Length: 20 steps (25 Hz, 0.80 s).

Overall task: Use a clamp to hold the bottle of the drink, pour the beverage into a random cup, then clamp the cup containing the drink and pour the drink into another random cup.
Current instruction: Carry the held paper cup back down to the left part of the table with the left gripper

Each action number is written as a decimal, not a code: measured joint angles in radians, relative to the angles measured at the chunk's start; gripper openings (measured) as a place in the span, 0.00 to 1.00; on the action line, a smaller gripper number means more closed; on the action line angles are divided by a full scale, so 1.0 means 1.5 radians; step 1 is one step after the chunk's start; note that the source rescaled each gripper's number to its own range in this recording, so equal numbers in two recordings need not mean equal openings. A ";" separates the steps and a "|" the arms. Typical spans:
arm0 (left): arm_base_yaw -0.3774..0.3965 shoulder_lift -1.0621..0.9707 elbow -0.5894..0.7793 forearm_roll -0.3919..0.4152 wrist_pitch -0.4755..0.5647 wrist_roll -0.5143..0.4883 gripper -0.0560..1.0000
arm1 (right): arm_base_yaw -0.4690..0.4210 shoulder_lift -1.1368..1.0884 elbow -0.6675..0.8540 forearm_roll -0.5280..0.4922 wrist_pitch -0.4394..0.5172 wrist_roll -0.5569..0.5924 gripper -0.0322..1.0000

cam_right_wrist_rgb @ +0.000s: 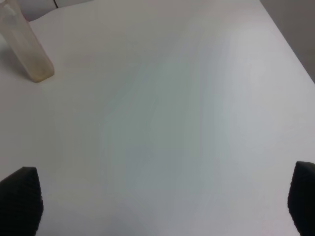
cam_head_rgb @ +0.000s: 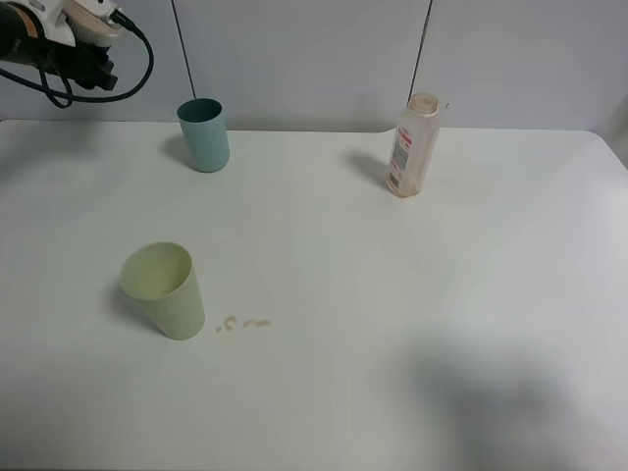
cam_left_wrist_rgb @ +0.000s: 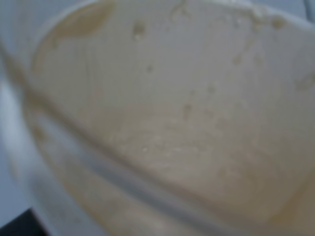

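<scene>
The left arm is cut off at the 10 o'clock corner of the exterior view, showing a white and black housing with looping black cables. The left gripper is in sight there, and its jaws are closed. Its wrist camera is filled by a blurred, curved cream surface flecked with brownish residue, too close to name, and whether the jaws grip it cannot be told. The right gripper shows only 2 black, textured fingertips at the frame's edges, with the jaws spread wide over bare table and holding nothing. The bottle stands upright toward 1 o'clock on the table. It is squarish clear plastic, capless, with a beige-stained neck and a white label whose red print is too small to read. The teal cup, plain and tapered, stands at 11 o'clock. A larger pale yellow-green cup stands at 8 o'clock, with a few brownish drops just beside its base at its 3 o'clock side. The table is smooth matte white.
</scene>
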<state>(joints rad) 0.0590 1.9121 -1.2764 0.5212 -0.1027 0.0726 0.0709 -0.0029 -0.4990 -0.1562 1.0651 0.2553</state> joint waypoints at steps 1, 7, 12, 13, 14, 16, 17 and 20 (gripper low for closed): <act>0.003 -0.002 0.010 -0.004 -0.005 0.002 0.06 | 0.000 0.000 0.000 0.000 0.000 0.000 1.00; 0.016 -0.003 0.069 -0.034 -0.090 0.004 0.06 | 0.000 0.000 0.000 0.000 0.000 0.000 1.00; 0.017 -0.004 0.120 -0.076 -0.176 0.023 0.06 | 0.000 0.000 0.000 0.000 0.000 0.000 1.00; 0.017 -0.004 0.130 -0.084 -0.195 0.025 0.06 | 0.000 0.000 0.000 0.000 0.000 0.000 1.00; 0.017 -0.004 0.139 -0.092 -0.215 0.027 0.06 | 0.000 0.000 0.000 0.000 0.000 0.000 1.00; 0.017 -0.004 0.162 -0.104 -0.250 0.029 0.06 | 0.000 0.000 0.000 0.000 0.000 0.000 1.00; 0.017 -0.004 0.174 -0.110 -0.267 0.029 0.06 | 0.000 0.000 0.000 0.000 0.000 0.000 1.00; 0.017 -0.004 0.207 -0.121 -0.321 0.030 0.06 | 0.000 0.000 0.000 0.000 0.000 0.000 1.00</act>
<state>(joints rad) 0.0852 1.9068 -0.9653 0.3398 -0.5840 0.1175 0.0709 -0.0029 -0.4990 -0.1562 1.0651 0.2553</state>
